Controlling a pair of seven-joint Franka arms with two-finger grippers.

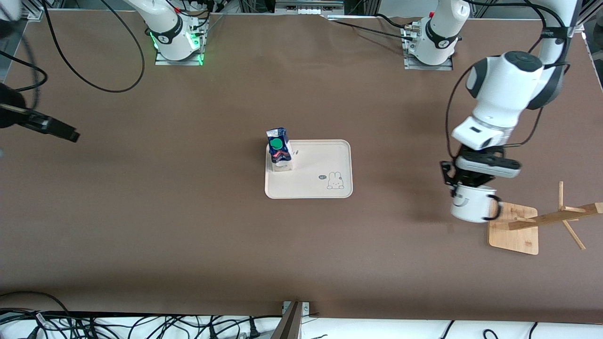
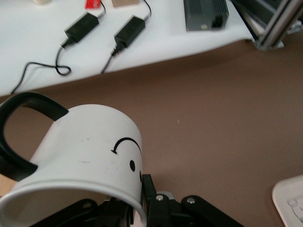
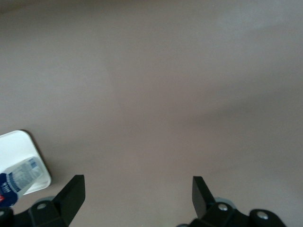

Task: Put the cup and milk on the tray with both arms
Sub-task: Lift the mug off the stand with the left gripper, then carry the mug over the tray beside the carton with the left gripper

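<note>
Half the job looks done: the milk (image 1: 279, 149) already stands on the tray (image 1: 325, 188), in the corner toward the right arm's end of the counter (image 1: 188, 212). What is left is the cup (image 1: 470, 203), which the left tool (image 1: 464, 186) has clamped by the rim, up in the air well apart from the tray, beside the wooden rack (image 1: 516, 229). Its fingers spread apart and empty, the right tool (image 3: 137, 191) waits away from the tray, toward the right arm's end.
</note>
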